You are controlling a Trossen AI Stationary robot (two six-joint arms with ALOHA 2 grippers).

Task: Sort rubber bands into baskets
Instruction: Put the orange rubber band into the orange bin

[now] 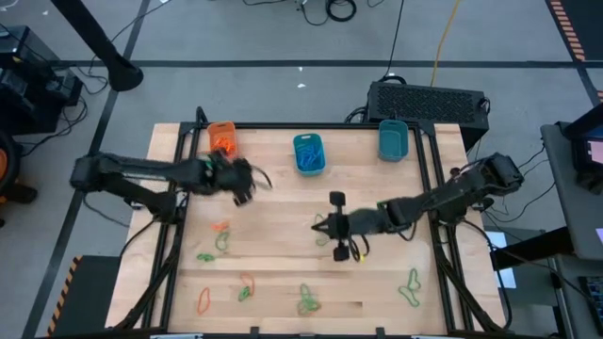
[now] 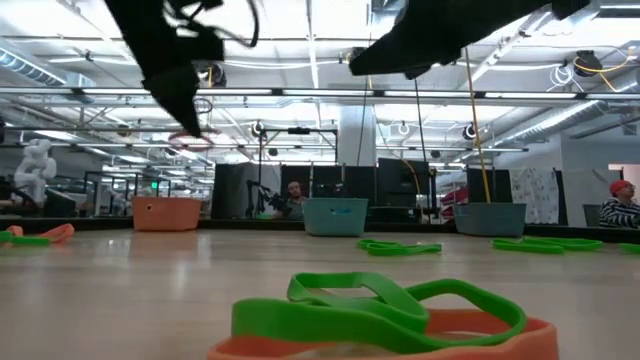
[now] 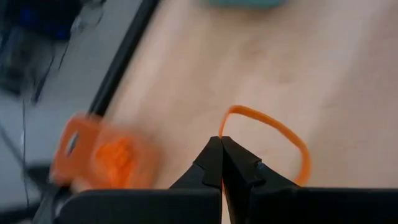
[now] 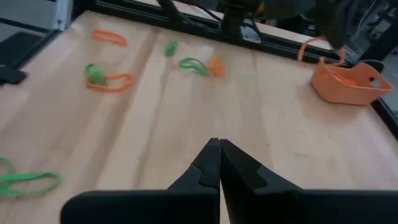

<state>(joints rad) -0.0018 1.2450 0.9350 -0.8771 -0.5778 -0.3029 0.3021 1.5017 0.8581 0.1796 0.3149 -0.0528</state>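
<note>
Dangling orange band from left tool.

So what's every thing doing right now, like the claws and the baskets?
left gripper: shut on an orange rubber band, raised near the orange basket
right gripper: shut, empty, above the table
orange basket: upright, orange bands inside
middle teal basket: upright, blue bands inside
right teal basket: upright, contents unclear

Overhead, table-level, two wrist views
</note>
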